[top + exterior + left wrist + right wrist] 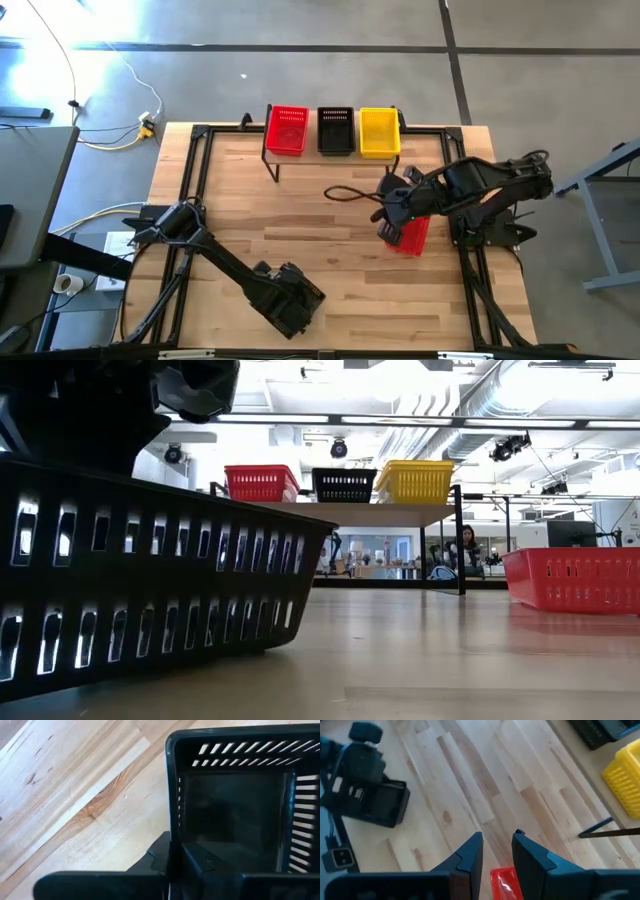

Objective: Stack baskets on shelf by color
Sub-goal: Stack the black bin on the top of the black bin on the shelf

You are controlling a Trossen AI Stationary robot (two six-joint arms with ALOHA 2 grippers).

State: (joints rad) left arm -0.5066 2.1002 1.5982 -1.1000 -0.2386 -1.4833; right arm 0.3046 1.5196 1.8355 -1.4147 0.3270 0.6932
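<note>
The shelf [350, 512] stands at the table's far edge and carries a red basket [288, 130], a black basket [335, 131] and a yellow basket [379, 132] side by side. My left gripper [177, 845] is near the table's near edge, shut on another black basket [300, 305], which fills the left of the low view [150, 590]. My right gripper [497, 837] is at the table's right side, part open and empty, high above a second red basket [408, 235], which stands on the right of the low view [575, 578]. My left gripper holds the black basket by one end wall [175, 820], one finger inside the basket and one outside, pinching the wall at its rim. The basket reaches away from the fingers; whether its bottom rests on the table I cannot tell. My right gripper holds nothing; the red basket shows far back between the two fingers. The fingers come from above, slanting down. In the high view the basket stands on the table below the gripper.
A black cable loop [350, 193] sticks out from my right gripper's arm above the table. A black metal frame [195, 180] runs along the table's edges. Bare wood [300, 230] spreads across the table's middle. A person [467, 550] sits far behind the table.
</note>
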